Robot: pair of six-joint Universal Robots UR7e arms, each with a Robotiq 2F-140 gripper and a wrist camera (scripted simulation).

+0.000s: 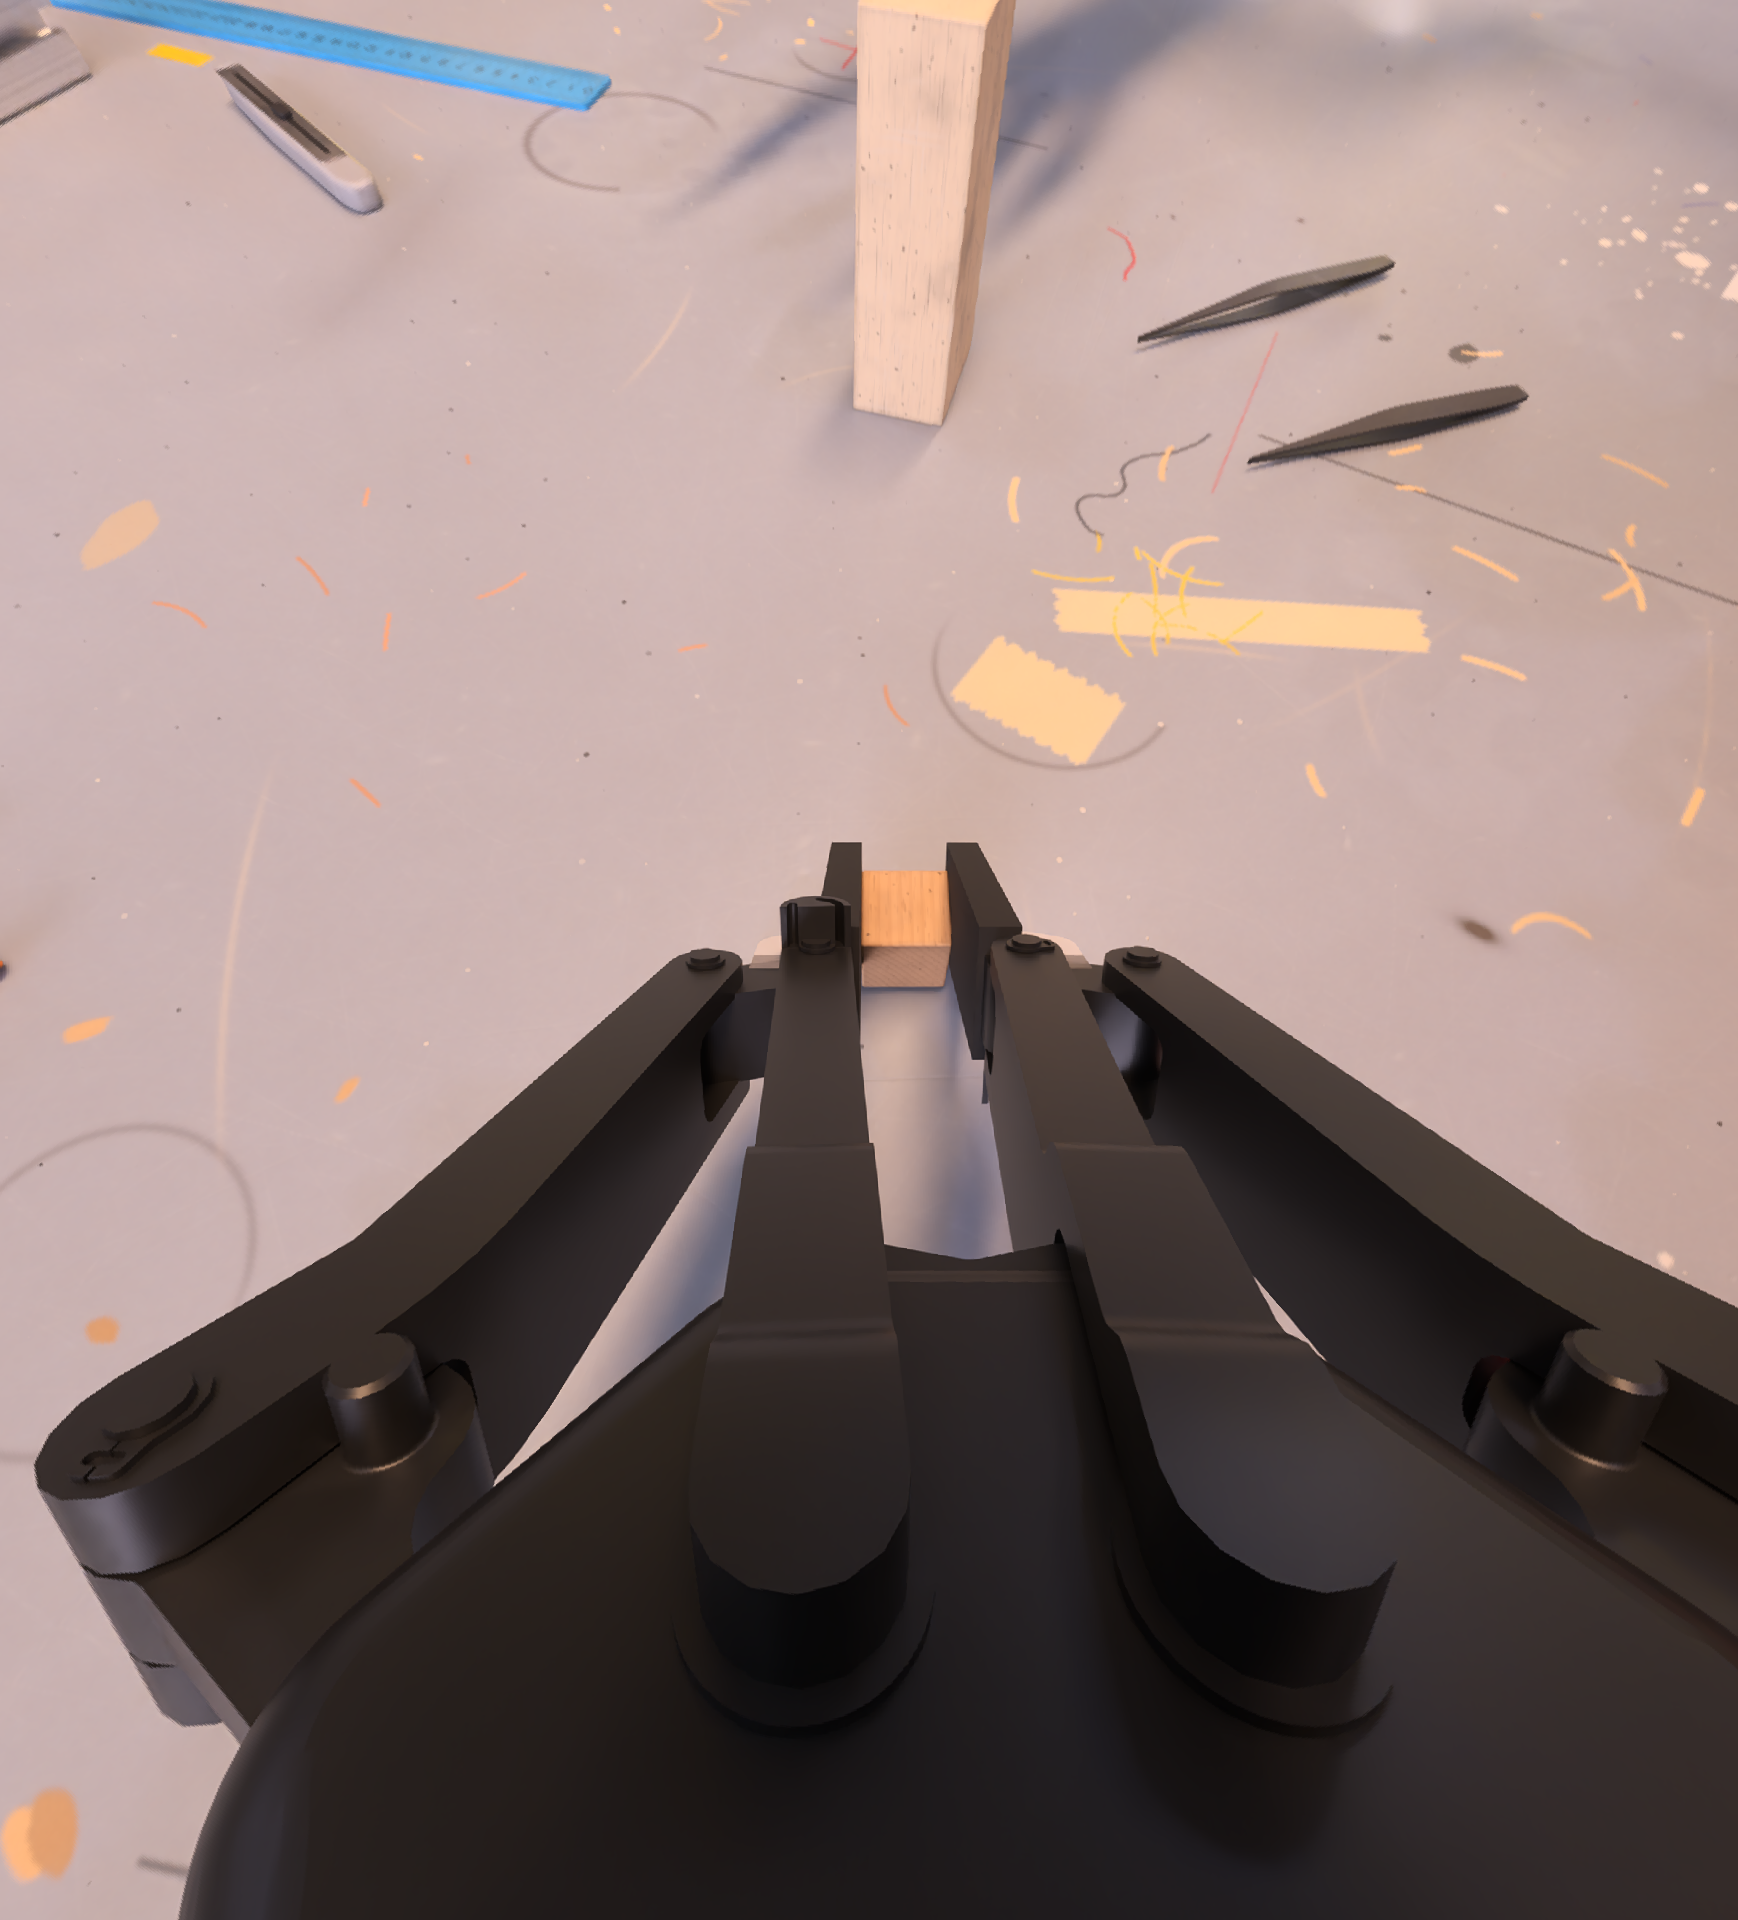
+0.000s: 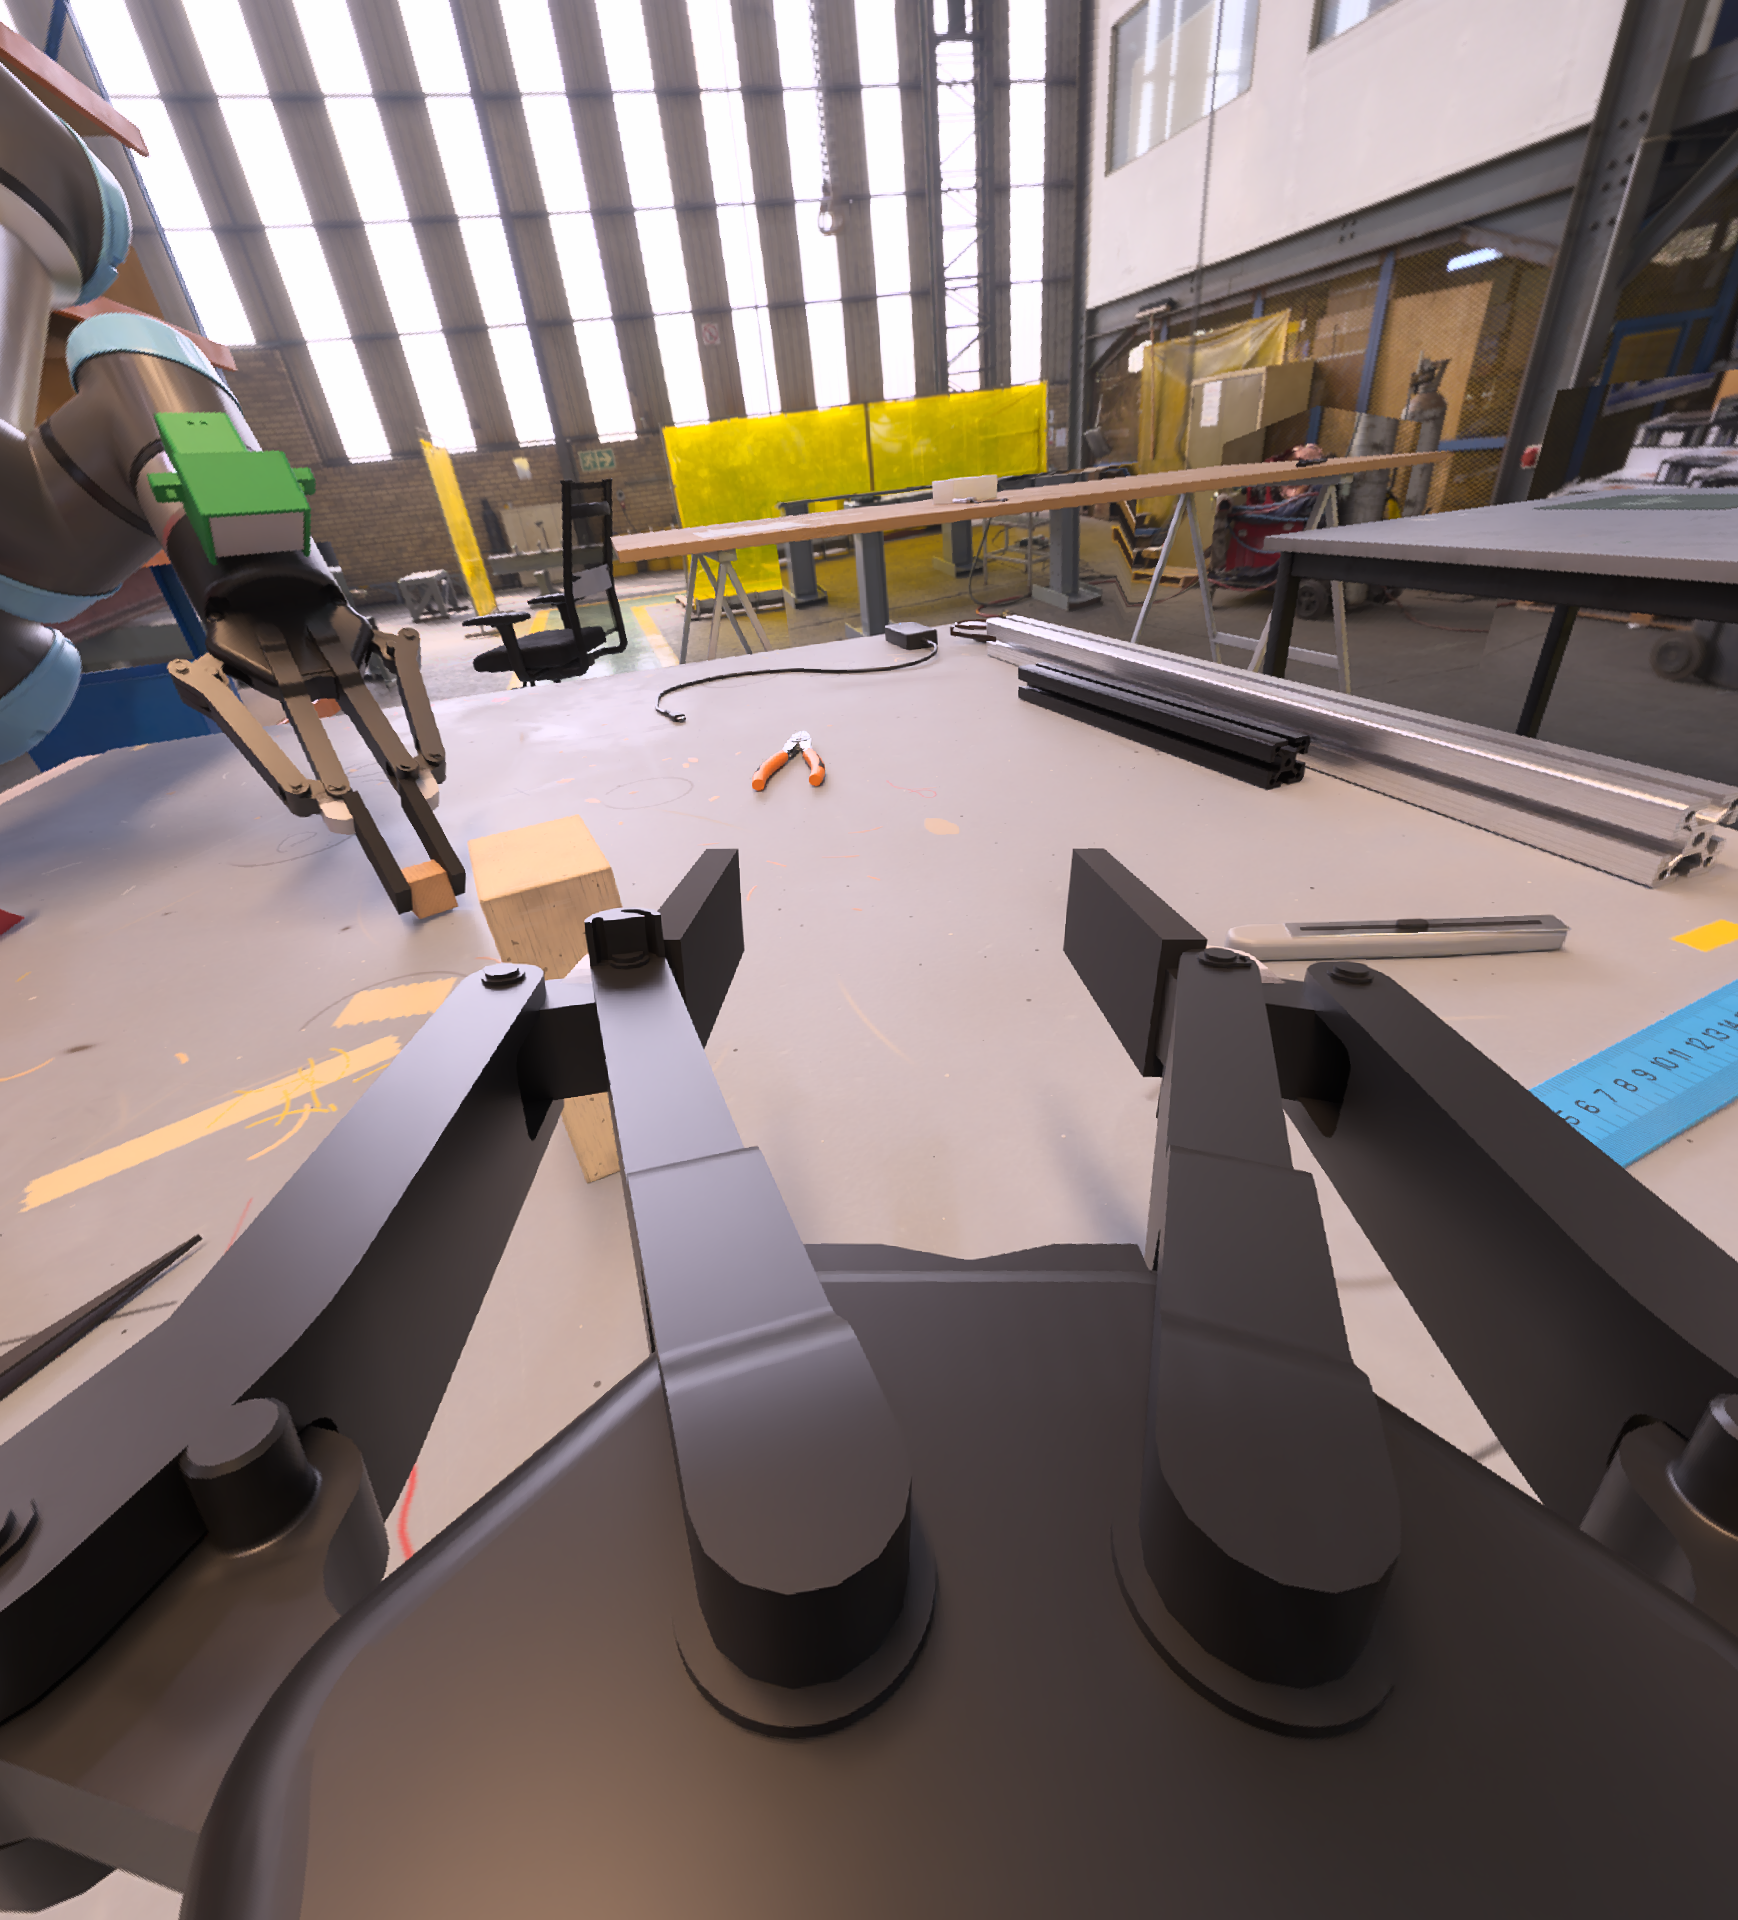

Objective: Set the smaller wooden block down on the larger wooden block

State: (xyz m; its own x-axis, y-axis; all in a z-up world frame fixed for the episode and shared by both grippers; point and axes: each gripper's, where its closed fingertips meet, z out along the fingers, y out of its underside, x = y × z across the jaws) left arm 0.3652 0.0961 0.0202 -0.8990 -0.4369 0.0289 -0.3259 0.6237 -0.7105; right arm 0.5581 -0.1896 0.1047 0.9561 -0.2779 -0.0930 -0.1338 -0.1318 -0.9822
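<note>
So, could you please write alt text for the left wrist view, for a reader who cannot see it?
The left gripper holds the smaller wooden block between its fingers, above a grey table. Farther ahead the larger wooden block stands upright, with two black tweezers to its right.

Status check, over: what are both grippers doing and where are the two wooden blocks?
Left gripper shut on smaller block, above the table. Right gripper open, empty. Larger block upright ahead, top clear. Nothing in the way.

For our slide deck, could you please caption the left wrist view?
Left claw grips the smaller wooden block, with the larger wooden block upright ahead.
</note>
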